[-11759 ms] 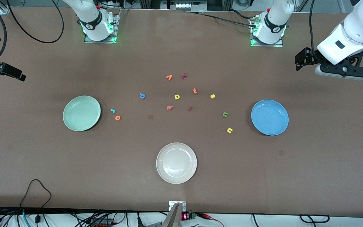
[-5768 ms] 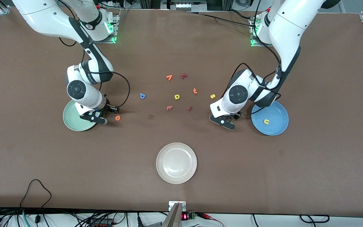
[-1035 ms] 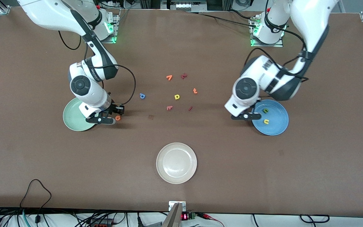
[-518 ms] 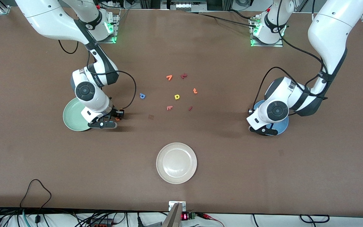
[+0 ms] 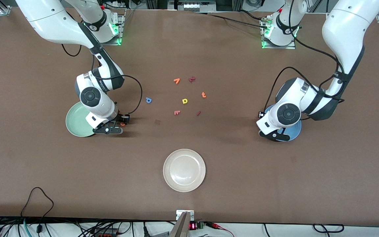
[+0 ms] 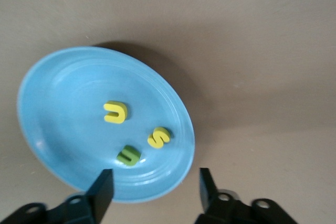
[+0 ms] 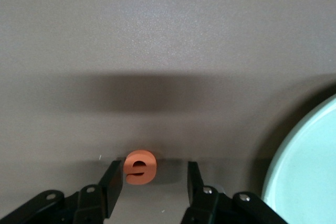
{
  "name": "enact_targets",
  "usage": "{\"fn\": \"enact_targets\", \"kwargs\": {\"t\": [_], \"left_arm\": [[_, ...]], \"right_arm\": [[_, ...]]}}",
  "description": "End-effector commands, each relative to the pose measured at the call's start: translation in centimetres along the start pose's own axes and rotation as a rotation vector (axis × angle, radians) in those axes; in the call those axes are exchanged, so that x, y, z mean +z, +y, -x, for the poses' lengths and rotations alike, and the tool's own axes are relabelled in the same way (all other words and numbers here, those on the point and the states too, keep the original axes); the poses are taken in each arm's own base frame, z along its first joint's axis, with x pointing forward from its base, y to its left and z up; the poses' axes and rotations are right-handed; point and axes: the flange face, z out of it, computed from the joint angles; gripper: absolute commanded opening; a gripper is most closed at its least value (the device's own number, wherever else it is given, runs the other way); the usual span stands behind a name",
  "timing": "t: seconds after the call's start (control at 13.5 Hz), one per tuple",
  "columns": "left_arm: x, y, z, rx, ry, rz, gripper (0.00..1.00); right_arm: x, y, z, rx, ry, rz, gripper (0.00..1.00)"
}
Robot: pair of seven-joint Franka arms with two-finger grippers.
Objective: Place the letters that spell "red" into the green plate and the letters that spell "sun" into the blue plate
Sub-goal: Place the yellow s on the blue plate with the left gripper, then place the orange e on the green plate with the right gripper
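Straddling the orange "e" (image 7: 140, 167): the right gripper (image 7: 153, 179) sits low at the table just beside the green plate (image 5: 75, 122), on its side toward the middle of the table. Its fingers are spread, one touching or nearly touching the letter, the other standing clear of it. Not pinching yet. The letter lies flat between the fingertips, so I judge the coming move is a straight close. No teal "r" shows in what I see of the plate.

Blue "d" (image 5: 148, 100) lies out on the table toward the middle, nearer the right arm's end; that arm is the closer one.

Left gripper (image 6: 152, 190) hangs over the blue plate (image 6: 63, 87), fingers spread and empty. In the plate: yellow "u" (image 6: 115, 112), yellow "s" (image 6: 158, 137), green "n" (image 6: 128, 155). "Sun" looks done.

No readable brand or label.
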Motion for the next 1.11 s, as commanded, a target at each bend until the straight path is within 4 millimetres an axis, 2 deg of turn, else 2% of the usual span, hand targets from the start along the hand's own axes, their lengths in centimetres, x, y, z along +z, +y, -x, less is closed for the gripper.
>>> {"fn": "enact_targets", "kwargs": {"t": [0.0,0.15,0.37,0.59,0.67,0.81,0.89,1.04], "left_arm": [[-6.5,0.5,1.4,0.021,0.031,-0.031,1.00],[-9.6,-0.3,1.8,0.002,-0.003,-0.036,1.00],[-17.0,-2.3,3.0,-0.011,-0.039,0.050,1.00],[-21.3,-5.0,3.6,0.067,0.024,0.093,1.00],[-23.4,-5.1,4.8,0.112,0.061,0.087,1.00],[-26.0,-8.4,7.1,0.120,0.102,0.093,1.00],[-26.4,-9.1,7.9,0.130,0.105,0.138,1.00],[-26.6,-12.6,9.4,0.080,0.115,0.219,1.00]], "right_arm": [[0.1,-0.1,0.2,-0.011,0.001,0.006,0.58],[0.5,-0.1,0.5,-0.011,-0.006,0.006,0.58],[0.4,-0.2,0.4,-0.007,-0.005,0.003,0.58],[0.5,-0.2,0.5,-0.004,-0.006,0.002,0.57],[0.6,-0.2,0.5,0.000,-0.008,0.001,0.54],[0.7,-0.5,0.7,-0.003,-0.011,0.001,0.40],[0.7,-0.5,0.6,-0.001,-0.010,0.000,0.30],[0.7,-0.4,0.6,0.004,-0.010,0.000,0.16]]}}
